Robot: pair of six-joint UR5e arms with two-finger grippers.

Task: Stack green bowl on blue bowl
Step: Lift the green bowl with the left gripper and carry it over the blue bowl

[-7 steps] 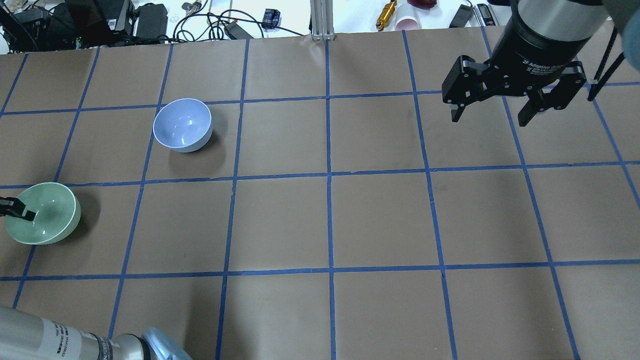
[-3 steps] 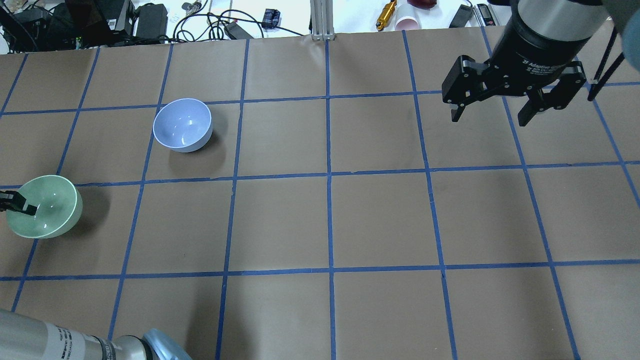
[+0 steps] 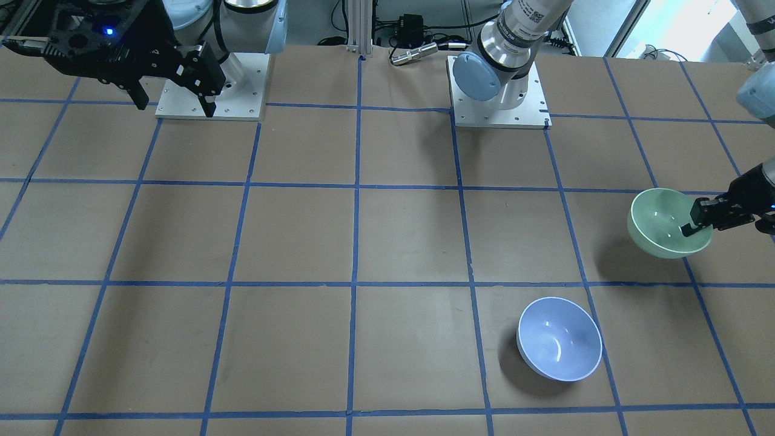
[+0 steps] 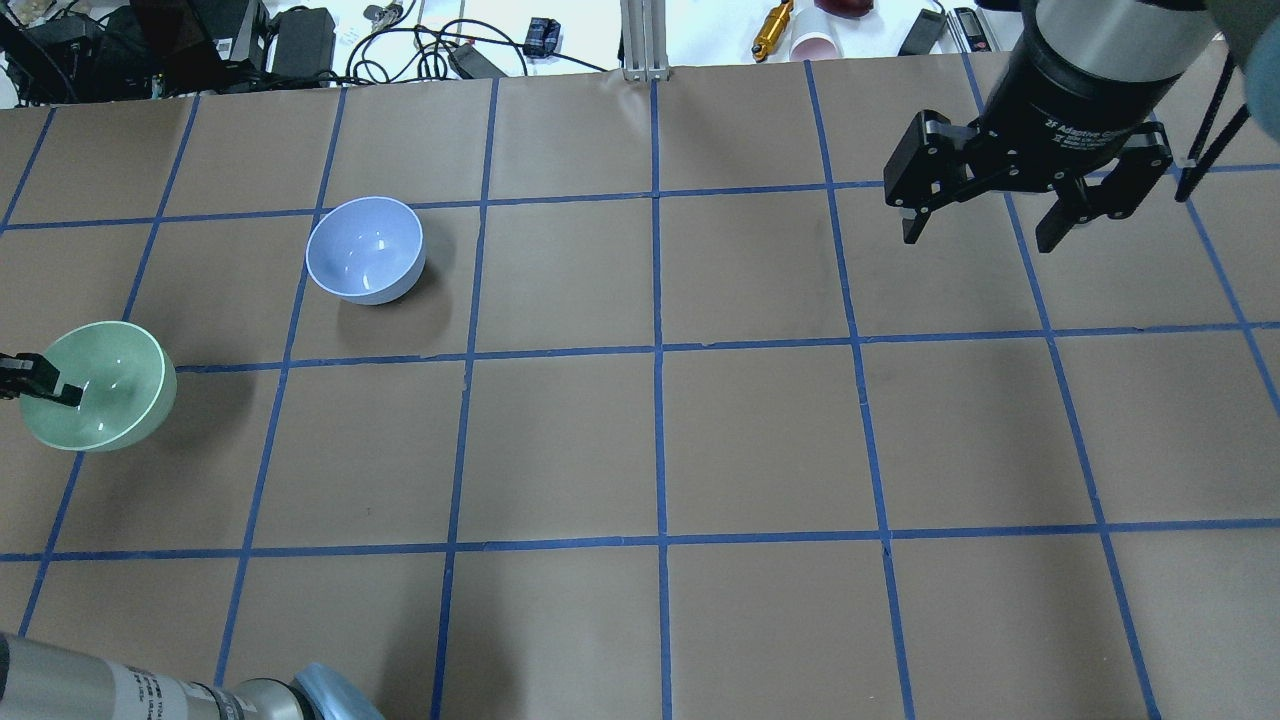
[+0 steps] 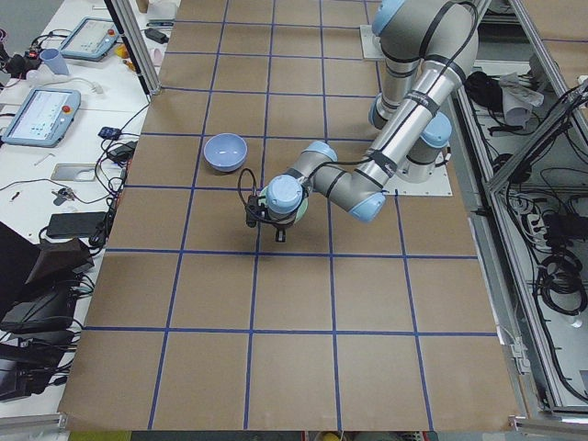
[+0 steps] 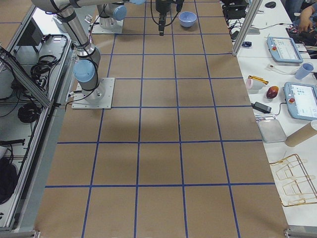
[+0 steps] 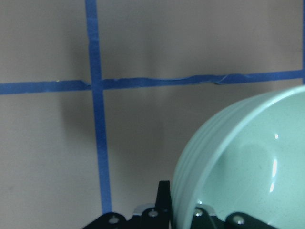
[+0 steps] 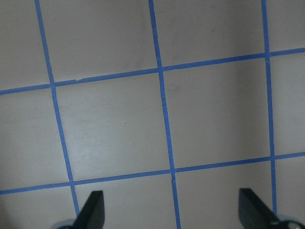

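Observation:
The green bowl [image 4: 105, 385] hangs tilted above the table at the far left, its shadow cast to its right. My left gripper [image 4: 45, 390] is shut on its rim, with one finger inside the bowl; the front view shows the bowl [image 3: 663, 221] and the gripper [image 3: 695, 225] too. In the left wrist view the bowl [image 7: 248, 167] fills the lower right. The blue bowl [image 4: 365, 250] stands upright on the table, apart from the green bowl, and also shows in the front view [image 3: 560, 339]. My right gripper [image 4: 978, 240] is open and empty, high at the far right [image 3: 175, 108].
Brown paper with a blue tape grid covers the table [image 4: 660, 440]. Cables, a pink cup [image 4: 815, 45] and an aluminium post [image 4: 645, 40] lie beyond the far edge. The two arm bases [image 3: 499, 109] stand at the robot's side.
The green bowl has risen off the table in my left gripper and shifted slightly toward the blue bowl. The right arm and blue bowl have not moved.

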